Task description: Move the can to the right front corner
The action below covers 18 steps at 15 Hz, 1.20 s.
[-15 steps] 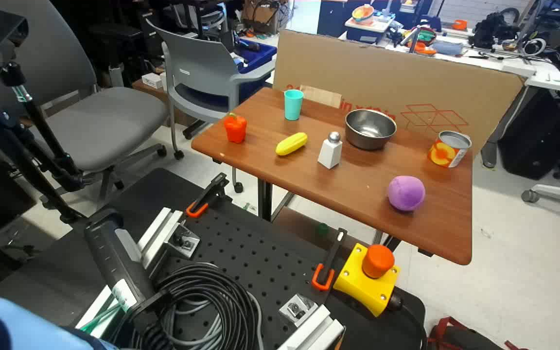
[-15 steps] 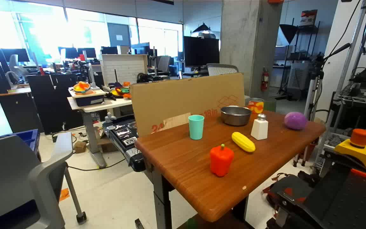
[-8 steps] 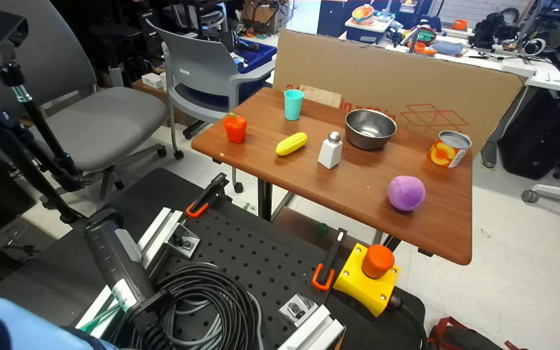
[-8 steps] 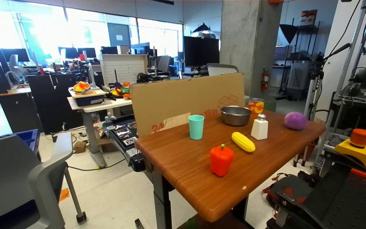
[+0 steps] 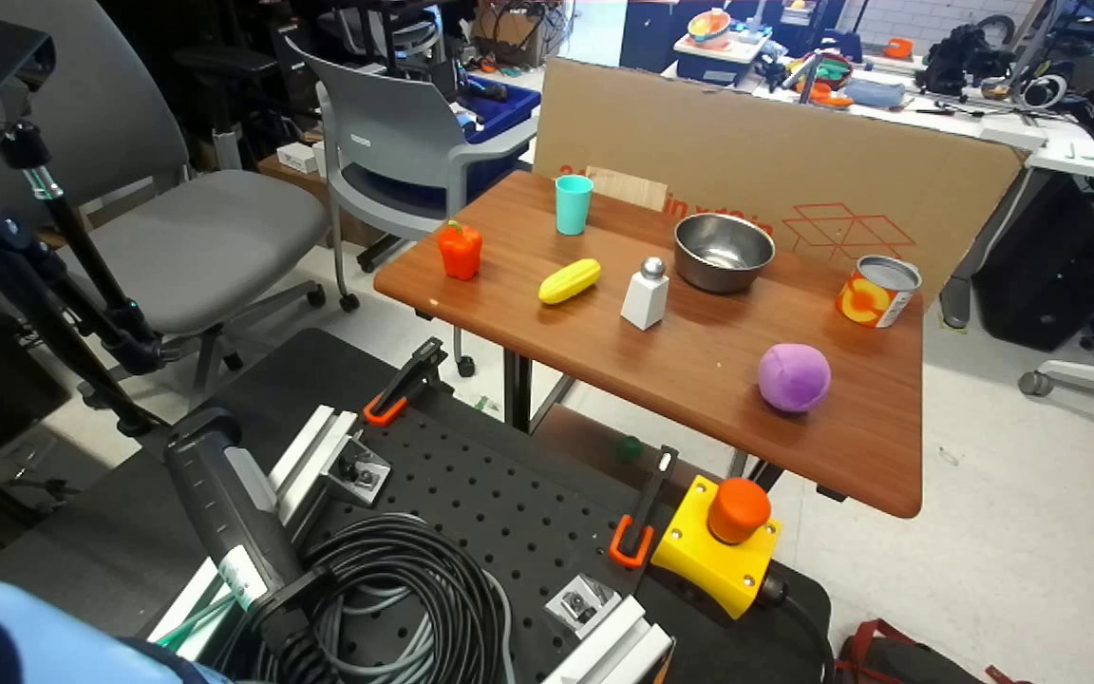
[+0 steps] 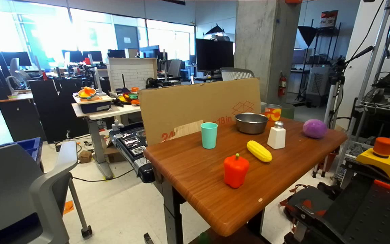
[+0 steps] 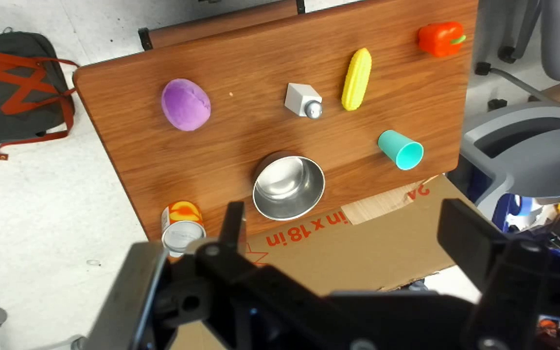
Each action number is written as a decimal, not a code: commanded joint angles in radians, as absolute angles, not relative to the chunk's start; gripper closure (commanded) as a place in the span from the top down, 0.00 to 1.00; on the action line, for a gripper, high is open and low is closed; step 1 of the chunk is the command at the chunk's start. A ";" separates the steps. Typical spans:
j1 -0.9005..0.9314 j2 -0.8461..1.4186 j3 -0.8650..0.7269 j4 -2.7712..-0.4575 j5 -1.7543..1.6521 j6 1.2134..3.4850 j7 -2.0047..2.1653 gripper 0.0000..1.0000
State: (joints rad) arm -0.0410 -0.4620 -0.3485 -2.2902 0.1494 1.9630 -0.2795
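Note:
The can (image 5: 878, 292) is short, with an orange peach label and a silvery metal rim. It stands upright near the back right corner of the wooden tabletop (image 5: 699, 380) in an exterior view. In an exterior view the can (image 6: 273, 112) is partly hidden behind the bowl. In the wrist view the can (image 7: 182, 228) is beside the left finger. The right front corner (image 5: 898, 489) is bare wood beyond the purple ball; it also shows in the wrist view (image 7: 88, 78). My gripper (image 7: 344, 210) is open and empty, high above the table, and shows only in the wrist view.
A steel bowl (image 5: 724, 253), a purple ball (image 5: 794, 378), a white shaker (image 5: 646, 295), a yellow corn (image 5: 570, 281), a teal cup (image 5: 573, 204) and an orange pepper (image 5: 460, 251) stand or lie on the table. A cardboard sheet (image 5: 765, 142) stands along the back edge.

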 commanded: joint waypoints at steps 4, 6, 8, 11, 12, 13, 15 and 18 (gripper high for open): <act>-0.080 -0.434 -0.301 -2.283 0.164 1.996 -0.277 1.00; -0.077 -0.412 -0.287 -2.277 0.161 2.031 -0.275 1.00; -0.074 -0.378 -0.273 -2.273 0.152 2.092 -0.278 1.00; -0.069 -0.290 -0.259 -2.260 0.150 2.261 -0.293 1.00; -0.069 -0.256 -0.257 -2.249 0.154 2.309 -0.289 1.00; -0.071 -0.206 -0.255 -2.224 0.157 2.354 -0.279 1.00; -0.076 -0.092 -0.256 -2.153 0.171 2.409 -0.258 1.00; -0.099 0.081 -0.247 -2.012 0.182 2.417 -0.204 1.00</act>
